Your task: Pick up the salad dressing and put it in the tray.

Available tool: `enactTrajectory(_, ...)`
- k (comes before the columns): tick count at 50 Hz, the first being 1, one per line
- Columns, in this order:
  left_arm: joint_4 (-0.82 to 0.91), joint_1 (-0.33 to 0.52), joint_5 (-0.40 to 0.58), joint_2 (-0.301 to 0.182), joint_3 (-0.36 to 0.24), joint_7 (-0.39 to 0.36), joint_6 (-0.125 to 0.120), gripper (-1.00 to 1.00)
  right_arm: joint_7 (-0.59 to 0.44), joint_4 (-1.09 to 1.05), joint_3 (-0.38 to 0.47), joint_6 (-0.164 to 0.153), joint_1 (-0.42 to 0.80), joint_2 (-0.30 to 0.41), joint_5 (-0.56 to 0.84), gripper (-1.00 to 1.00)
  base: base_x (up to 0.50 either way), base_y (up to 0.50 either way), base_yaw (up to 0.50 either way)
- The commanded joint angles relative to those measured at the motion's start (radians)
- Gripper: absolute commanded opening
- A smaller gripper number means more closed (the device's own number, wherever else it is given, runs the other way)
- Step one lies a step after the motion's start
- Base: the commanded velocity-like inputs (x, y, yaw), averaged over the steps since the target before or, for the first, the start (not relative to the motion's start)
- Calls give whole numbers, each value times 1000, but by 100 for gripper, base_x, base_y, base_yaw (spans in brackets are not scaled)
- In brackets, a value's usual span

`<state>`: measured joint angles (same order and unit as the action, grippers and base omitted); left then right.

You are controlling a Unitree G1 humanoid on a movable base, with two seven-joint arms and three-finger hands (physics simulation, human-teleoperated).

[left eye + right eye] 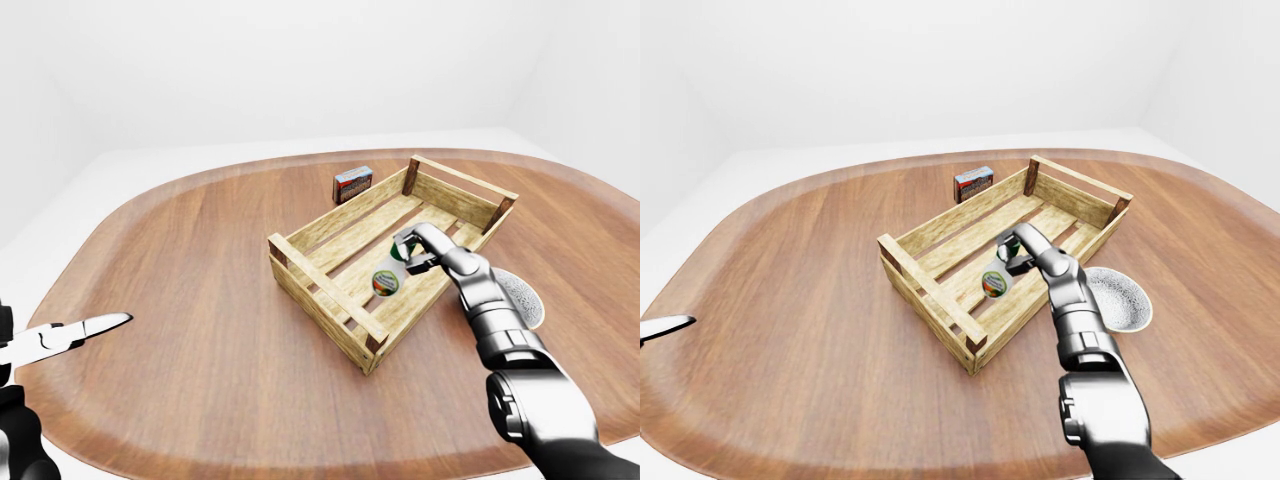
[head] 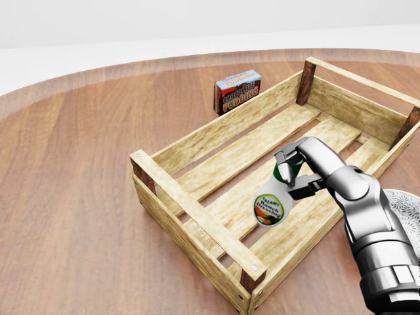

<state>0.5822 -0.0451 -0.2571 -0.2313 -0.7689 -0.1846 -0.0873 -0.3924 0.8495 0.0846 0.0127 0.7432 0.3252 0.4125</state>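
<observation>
The salad dressing bottle [image 2: 272, 205], white with a green cap and a round label, lies tilted inside the wooden tray [image 2: 197, 218], its base low over the slats toward the near right side. My right hand [image 2: 293, 176] is shut on its neck, just under the cap, reaching in from the lower right of the head view. Whether the bottle's base touches the slats I cannot tell. My left hand [image 1: 92, 327] hangs at the far left edge of the left-eye view, fingers spread open, holding nothing and far from the tray.
A chocolate pudding box [image 2: 237, 91] stands on the table just past the tray's far long wall. A patterned bowl [image 1: 1118, 298] sits to the right of the tray beside my right forearm. The round wooden table [image 1: 190, 300] extends widely to the left.
</observation>
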Motion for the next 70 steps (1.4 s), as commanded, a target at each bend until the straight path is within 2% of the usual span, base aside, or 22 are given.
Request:
enactTrajectory(1, -10, -2, 0, 0, 2, 0, 0, 100, 160, 277, -9, 75, 97, 8, -8, -100, 0, 0, 0)
enactTrajectory(21, -4, -3, 3, 3, 8, 0, 0, 100, 212, 416, -17, 75, 117, 11, 32, -100, 0, 0, 0)
enactTrajectory(27, -7, -2, 5, 4, 10, -1, 0, 100, 211, 416, -11, 75, 117, 34, 40, -100, 0, 0, 0)
enactTrajectory(46, -7, -2, 5, 5, 7, -2, 0, 100, 225, 419, -12, 75, 104, 33, 47, -100, 0, 0, 0)
enactTrajectory(56, -41, -1, 11, 8, 23, -5, 0, 100, 124, 313, -21, 75, 241, 63, 72, -100, 0, 0, 0)
enactTrajectory(70, -30, -1, 12, 10, 42, 5, 0, 100, 116, 320, -19, 75, 246, 55, 89, -100, 0, 0, 0)
